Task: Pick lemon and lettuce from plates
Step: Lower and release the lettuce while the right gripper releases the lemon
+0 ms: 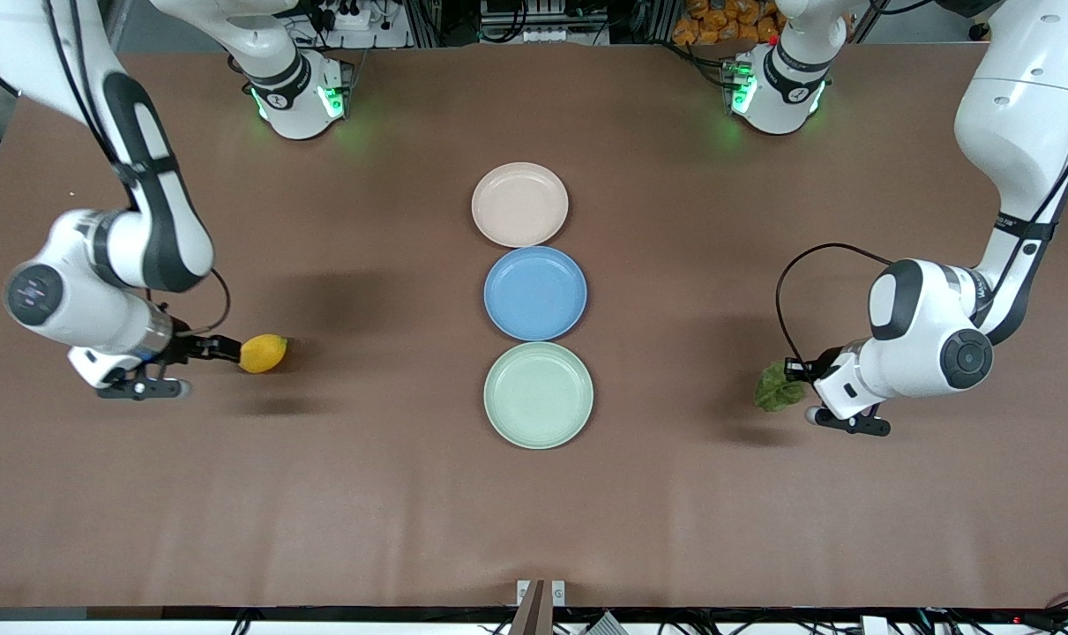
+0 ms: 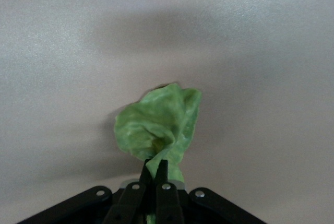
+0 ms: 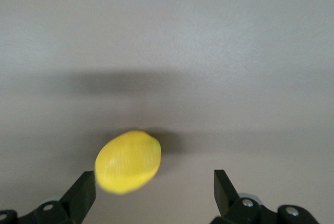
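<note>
The yellow lemon [image 1: 263,353] is on the bare table below my right gripper [image 1: 232,351], toward the right arm's end. In the right wrist view the gripper [image 3: 154,182] is open. The lemon [image 3: 128,161] appears beside one finger [image 3: 83,192], well apart from the other. My left gripper [image 1: 798,375] is shut on the crumpled green lettuce [image 1: 777,388] and holds it over the table toward the left arm's end. The lettuce [image 2: 159,127] is pinched between the left gripper's [image 2: 155,164] tips. The beige-pink plate [image 1: 519,205] and mint green plate [image 1: 538,395] are empty.
A bright blue plate [image 1: 534,293], also empty, lies between the two other plates in a row down the table's middle. A small grey fixture [image 1: 534,604] stands at the table edge nearest the front camera.
</note>
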You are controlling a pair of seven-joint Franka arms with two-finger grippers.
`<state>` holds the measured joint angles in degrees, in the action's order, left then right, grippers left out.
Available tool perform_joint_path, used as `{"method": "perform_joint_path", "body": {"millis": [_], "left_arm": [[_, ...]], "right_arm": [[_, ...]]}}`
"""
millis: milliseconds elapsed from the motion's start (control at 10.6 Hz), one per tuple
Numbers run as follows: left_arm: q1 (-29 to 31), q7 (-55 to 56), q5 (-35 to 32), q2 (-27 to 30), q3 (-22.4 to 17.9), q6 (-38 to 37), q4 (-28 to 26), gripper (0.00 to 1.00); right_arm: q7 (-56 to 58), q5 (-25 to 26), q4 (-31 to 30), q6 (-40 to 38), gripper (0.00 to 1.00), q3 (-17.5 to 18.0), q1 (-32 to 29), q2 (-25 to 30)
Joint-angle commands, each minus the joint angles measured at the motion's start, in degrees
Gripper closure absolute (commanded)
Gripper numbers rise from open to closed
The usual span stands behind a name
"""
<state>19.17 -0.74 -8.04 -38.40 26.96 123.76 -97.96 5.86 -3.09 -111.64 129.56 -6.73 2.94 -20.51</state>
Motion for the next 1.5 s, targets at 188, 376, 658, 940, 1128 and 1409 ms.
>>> {"method": "perform_joint_path", "body": {"millis": [188, 376, 658, 940, 1128, 1409], "left_arm": [[0.25, 0.14, -0.22, -0.09, -0.41, 0.43, 1.01, 0.0], [0.16, 0.31, -0.31, 1.48, -0.33, 0.34, 2.06, 0.0], [-0.36, 0.04, -0.31, 6.39, 0.2, -0.27, 3.04, 0.0], [-0.01, -0.13, -0.31, 13.68, 0.11, -3.95, 3.12, 0.0], [0.25, -0.22, -0.31, 17.73, 0.11, -7.11, 4.08, 0.0], [0.34, -0.31, -0.31, 21.96, 0.02, -14.58, 8.04, 0.0]], "right_arm": [[-2.16, 0.98, -1.48, -14.84, 0.0, 3.55, -1.88, 21.27], [-2.34, 0.63, 4.47, -20.63, 0.0, 4.18, -2.51, 23.06], [-2.08, 0.63, 13.98, -28.82, 0.0, 3.74, -2.59, 22.8], [-1.81, 0.8, 14.61, -30.58, 0.0, 3.57, -4.0, 22.97], [-2.86, 0.98, 14.43, -31.21, 0.0, 3.48, -4.35, 22.62], [-2.87, 1.07, 14.78, -29.45, 0.0, 3.48, -5.49, 22.71]]}}
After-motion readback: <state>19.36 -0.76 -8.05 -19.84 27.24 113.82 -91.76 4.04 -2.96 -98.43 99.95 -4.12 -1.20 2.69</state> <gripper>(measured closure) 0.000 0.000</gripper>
